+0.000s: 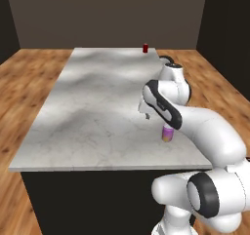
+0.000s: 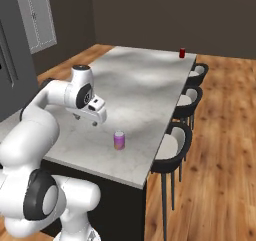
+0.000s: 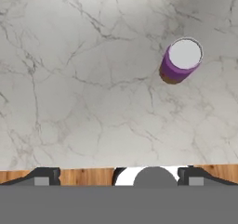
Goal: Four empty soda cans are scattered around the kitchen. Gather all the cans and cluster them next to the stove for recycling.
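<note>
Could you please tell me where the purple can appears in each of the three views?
Left base view: purple can right of centre, partly behind the arm.
Right base view: just below centre, on the marble counter.
Hand view: upper right, seen from above.
Shared landmark: the marble counter.

Evenly lit, sharp rendered views; soft grey shadow patches mottle the marble counter (image 1: 97,107), brightest toward its far end; dark walls behind, no glare
</note>
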You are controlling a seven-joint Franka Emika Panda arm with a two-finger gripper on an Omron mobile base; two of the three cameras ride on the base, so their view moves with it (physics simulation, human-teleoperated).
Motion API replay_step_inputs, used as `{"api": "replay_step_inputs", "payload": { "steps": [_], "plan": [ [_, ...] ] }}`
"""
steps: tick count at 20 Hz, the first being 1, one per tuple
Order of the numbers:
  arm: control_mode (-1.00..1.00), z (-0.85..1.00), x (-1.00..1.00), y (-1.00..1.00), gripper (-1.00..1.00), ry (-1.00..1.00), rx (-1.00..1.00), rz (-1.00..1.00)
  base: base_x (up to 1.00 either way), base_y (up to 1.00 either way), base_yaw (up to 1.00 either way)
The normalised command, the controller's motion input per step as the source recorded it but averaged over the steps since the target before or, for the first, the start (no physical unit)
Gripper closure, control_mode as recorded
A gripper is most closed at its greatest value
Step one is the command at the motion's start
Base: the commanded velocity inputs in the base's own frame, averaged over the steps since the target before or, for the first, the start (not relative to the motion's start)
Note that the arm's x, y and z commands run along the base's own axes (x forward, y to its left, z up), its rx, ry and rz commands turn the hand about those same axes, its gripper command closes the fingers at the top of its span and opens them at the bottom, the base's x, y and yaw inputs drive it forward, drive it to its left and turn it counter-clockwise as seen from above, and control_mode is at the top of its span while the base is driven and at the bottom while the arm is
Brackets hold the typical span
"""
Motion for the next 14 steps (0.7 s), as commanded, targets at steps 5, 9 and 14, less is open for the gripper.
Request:
{"api": "replay_step_inputs", "payload": {
  "steps": [5, 9, 14],
  "plan": [
    [-1.00, 0.00, 0.10, -0.35, -1.00, 0.07, -0.08, 0.03, 0.00, 0.00, 0.00],
    [-1.00, -0.04, 0.05, -0.43, -1.00, 0.04, -0.08, 0.13, 0.00, 0.00, 0.00],
    [-1.00, -0.15, 0.03, -0.46, -1.00, 0.00, 0.00, 0.11, 0.00, 0.00, 0.00]
  ]
}}
